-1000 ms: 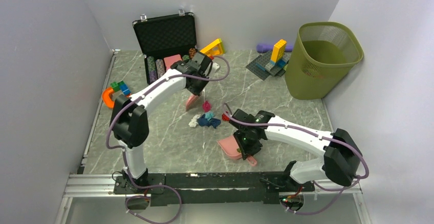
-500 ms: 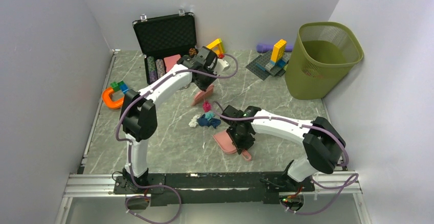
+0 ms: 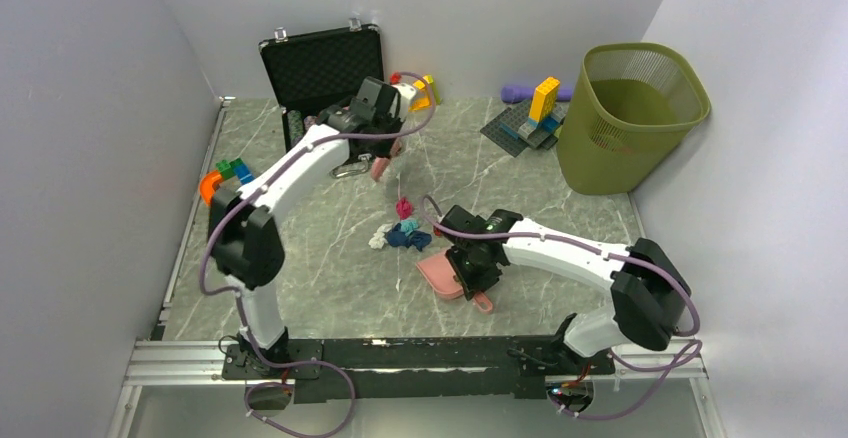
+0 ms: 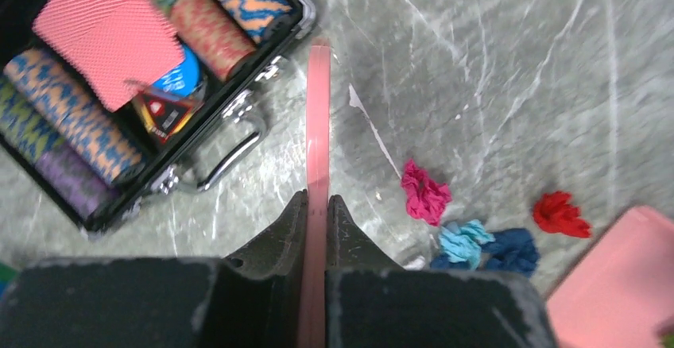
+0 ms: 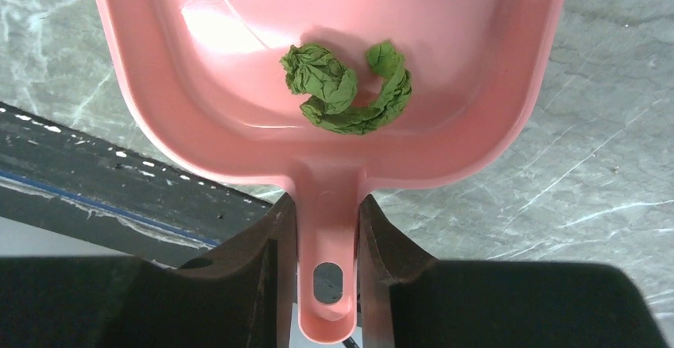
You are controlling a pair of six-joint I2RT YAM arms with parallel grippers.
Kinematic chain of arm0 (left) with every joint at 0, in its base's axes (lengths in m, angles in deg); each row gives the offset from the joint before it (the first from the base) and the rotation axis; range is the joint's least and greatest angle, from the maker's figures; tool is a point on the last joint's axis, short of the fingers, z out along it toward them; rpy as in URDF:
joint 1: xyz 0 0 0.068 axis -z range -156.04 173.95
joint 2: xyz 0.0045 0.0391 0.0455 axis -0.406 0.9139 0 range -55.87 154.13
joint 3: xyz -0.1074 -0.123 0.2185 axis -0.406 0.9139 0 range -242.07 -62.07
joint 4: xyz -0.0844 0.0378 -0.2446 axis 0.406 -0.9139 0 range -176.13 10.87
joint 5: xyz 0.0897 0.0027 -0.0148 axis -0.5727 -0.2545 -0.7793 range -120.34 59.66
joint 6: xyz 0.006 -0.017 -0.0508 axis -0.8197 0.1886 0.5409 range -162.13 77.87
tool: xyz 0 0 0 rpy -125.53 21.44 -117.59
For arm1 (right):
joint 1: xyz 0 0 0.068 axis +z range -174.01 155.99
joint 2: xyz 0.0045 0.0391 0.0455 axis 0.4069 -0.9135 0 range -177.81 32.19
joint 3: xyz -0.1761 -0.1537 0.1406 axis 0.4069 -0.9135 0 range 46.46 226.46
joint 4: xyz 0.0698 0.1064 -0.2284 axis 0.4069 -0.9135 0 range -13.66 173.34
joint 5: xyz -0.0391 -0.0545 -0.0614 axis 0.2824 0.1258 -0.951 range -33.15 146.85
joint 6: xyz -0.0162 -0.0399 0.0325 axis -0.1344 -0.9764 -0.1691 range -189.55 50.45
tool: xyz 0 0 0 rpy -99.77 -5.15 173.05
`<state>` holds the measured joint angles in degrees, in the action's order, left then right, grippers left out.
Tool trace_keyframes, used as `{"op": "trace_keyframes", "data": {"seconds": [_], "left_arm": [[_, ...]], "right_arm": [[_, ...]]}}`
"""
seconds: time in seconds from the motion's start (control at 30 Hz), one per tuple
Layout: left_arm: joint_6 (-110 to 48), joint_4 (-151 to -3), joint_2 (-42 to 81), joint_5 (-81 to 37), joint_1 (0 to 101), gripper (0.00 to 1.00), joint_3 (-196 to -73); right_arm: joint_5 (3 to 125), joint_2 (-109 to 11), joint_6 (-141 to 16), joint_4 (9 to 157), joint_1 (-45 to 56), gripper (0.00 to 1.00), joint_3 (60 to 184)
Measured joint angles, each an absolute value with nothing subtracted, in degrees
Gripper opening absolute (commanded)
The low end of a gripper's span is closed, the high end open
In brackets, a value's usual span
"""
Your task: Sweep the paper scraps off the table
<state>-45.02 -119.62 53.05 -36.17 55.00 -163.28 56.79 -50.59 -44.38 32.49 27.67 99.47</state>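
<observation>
top: crumpled paper scraps mid-frame on veined marble table, between both claws | left wrist: left gripper clamped on thin pink strip, scraps lower right | right wrist: right gripper pinching smooth pink dustpan handle, green wad inside

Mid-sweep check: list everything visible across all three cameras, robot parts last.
scraps: about five, magenta, teal, navy, white, red, mid-table
green scrap: one or two, in dustpan
dustpan: one, pink, in right tool
brush: one, pink, in left tool
case: one, black, open, far left
chips: several stacks, striped, in case
bin: one, olive, far right
blocks: several, coloured, far wall and left edge
purple object: one, far wall
table: one, grey-green marble
left tool: shut on brush
right tool: shut on dustpan handle
</observation>
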Motion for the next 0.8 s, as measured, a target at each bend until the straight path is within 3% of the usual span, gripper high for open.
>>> {"op": "trace_keyframes", "data": {"seconds": [0.2, 0.4, 0.8], "left_arm": [[-34.66, -116.96, 39.09, -39.51, 54.87, 0.00, -158.30], [-23.45, -111.56, 32.64, -34.09, 54.06, 0.00, -156.04], [-2.82, -96.43, 44.18, -10.51, 53.93, 0.00, -149.33]], "right_arm": [[56.88, -45.54, -43.47, 34.28, 27.67, 0.00, 98.25], [56.88, -42.35, -42.92, 35.92, 27.67, 0.00, 96.78], [58.87, -37.91, -40.60, 36.64, 27.91, 0.00, 93.92]]}}
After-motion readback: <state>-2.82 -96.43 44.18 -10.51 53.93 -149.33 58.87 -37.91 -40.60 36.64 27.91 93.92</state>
